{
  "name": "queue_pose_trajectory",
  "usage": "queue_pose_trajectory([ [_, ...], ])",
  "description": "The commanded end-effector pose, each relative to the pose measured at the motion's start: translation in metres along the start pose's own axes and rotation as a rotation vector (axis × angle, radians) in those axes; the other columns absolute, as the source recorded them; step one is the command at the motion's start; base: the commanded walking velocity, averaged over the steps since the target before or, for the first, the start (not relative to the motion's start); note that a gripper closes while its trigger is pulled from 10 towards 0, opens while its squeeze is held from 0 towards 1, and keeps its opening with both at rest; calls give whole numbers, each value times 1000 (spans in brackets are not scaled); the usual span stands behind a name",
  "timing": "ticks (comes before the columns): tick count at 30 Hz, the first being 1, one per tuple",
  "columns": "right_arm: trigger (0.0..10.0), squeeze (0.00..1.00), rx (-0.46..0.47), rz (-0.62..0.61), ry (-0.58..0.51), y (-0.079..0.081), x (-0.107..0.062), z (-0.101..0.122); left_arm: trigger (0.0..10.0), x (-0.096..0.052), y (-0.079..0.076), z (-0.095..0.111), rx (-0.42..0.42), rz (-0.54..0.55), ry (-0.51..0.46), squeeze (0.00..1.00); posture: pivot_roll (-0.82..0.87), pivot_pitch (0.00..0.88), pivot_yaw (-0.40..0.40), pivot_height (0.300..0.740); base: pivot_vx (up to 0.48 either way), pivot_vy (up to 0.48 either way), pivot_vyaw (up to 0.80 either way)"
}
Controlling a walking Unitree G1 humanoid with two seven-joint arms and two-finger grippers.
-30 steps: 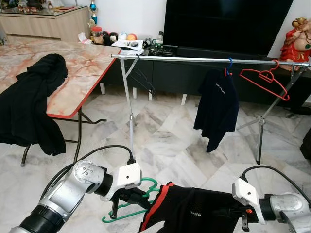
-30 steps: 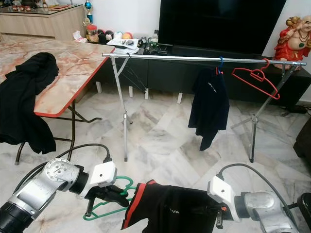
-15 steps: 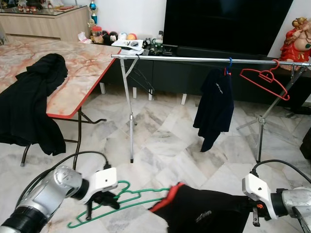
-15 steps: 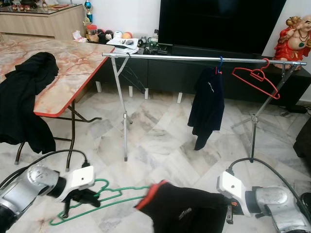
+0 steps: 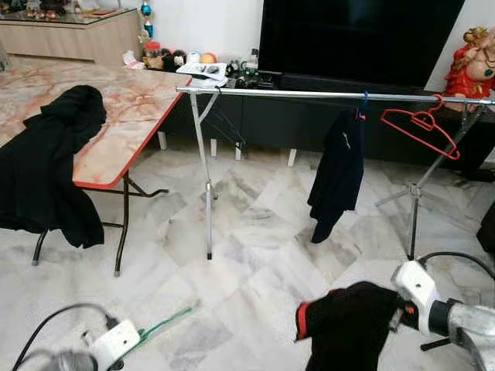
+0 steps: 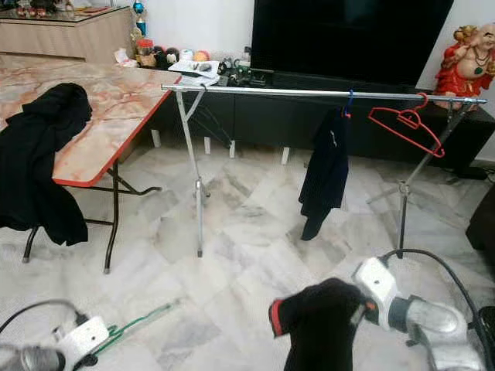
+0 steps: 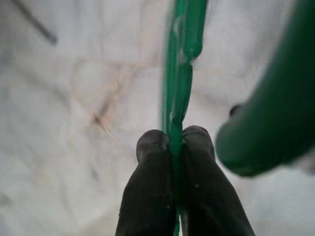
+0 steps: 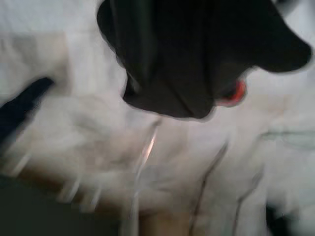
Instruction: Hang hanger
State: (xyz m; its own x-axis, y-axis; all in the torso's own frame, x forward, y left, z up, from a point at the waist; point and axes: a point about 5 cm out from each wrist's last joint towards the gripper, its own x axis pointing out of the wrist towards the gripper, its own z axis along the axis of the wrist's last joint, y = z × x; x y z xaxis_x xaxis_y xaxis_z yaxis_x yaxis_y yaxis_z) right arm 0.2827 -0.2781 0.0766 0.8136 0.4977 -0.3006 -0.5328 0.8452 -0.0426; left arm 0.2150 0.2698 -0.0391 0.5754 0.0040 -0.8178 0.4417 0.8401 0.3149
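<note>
The green hanger (image 7: 178, 83) is clamped between the left gripper (image 7: 173, 142)'s two black fingers (image 7: 150, 196), low over the marble floor (image 5: 255, 263) at the robot's left. The right gripper (image 5: 404, 315) holds a black garment with red trim (image 5: 348, 328); its finger state cannot be told. Beyond stands the clothes rail (image 5: 309, 94), bearing a dark shirt (image 5: 338, 174) and a red hanger (image 5: 421, 127).

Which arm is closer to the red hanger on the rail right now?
The right. Its tool holds a black shirt low on the robot's right, below the red hanger. The left tool, clamped on the green hanger, is far across at lower left.
</note>
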Motion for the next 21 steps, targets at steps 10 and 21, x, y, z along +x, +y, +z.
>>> queue_pose_trajectory([
  [10, 0, 0, 278, -800, -144, -3, -23, -39, 10000, -4, -51, -63, -283, 88, 184, 0, -36, 0, 30, 740, 0, 0, 0],
  [21, 10000, 0, 182, -766, -164, 48, -1, -31, 10000, -6, -47, -68, -416, 186, 164, 0, -56, 0, 54, 740, 0, 0, 0],
])
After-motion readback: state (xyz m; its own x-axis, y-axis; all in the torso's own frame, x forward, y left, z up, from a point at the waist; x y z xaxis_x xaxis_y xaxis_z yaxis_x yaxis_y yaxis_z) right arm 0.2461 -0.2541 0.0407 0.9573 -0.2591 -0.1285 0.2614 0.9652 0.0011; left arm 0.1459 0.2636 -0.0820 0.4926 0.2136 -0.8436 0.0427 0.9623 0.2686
